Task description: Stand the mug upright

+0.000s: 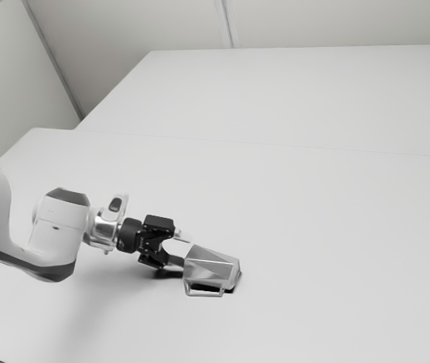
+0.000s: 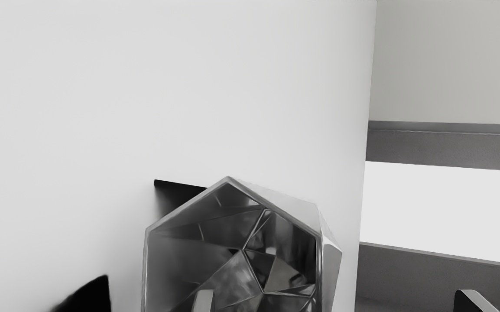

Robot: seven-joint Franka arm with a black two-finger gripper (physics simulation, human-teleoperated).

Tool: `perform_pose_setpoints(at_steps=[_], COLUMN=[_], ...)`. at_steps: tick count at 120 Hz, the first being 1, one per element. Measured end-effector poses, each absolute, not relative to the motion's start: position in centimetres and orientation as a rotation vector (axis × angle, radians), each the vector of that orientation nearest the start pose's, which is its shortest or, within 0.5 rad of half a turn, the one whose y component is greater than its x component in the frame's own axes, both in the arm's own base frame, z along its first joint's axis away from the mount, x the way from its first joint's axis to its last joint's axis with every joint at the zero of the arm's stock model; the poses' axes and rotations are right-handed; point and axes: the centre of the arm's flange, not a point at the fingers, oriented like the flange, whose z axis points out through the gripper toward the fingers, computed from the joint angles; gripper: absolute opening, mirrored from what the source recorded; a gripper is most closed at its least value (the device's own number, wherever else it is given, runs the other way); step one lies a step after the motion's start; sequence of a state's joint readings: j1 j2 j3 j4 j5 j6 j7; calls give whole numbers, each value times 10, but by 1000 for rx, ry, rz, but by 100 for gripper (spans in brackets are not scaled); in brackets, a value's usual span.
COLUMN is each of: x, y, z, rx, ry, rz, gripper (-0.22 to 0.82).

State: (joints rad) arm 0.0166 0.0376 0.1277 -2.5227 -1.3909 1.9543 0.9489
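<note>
A faceted metallic mug [image 1: 212, 268] lies on its side on the white table in the exterior view, its handle toward that view's bottom edge. The black gripper [image 1: 181, 249] is at the mug's open end, on the exterior view's left of it. From the wrist camera, the opening of the mug [image 2: 232, 242] faces the hand. The gripper [image 2: 334, 299] has its fingers wide apart; one fingertip overlaps the mug's mouth, the other stands off beyond the mug's outer wall. Whether the first finger touches the inside wall cannot be told.
The white table [image 1: 336, 249] extends around the mug, with a second pale surface [image 1: 291, 98] behind it. Light walls [image 1: 124, 30] rise at the back. Dark shadows lie on the table beside the mug and the hand.
</note>
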Motion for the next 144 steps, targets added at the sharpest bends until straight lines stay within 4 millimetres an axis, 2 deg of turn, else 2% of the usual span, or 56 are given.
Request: perform_pose_setpoints(at_steps=[19,46,90,98,111,120,131,144], x=[437,430,431,431,432,432,432,432], y=[0,-22,-38,-40,-43,-44,-45,-44], z=[260,254,255,256,257,257,256,255], rx=[1970,1962,1976,1978,1983,1986,1989,1992], ry=[196,145,78,73,63,58,55,55], rz=[207,219,259,266,277,280,282,285], gripper=[60,60,59,50,22,8,-3,-9])
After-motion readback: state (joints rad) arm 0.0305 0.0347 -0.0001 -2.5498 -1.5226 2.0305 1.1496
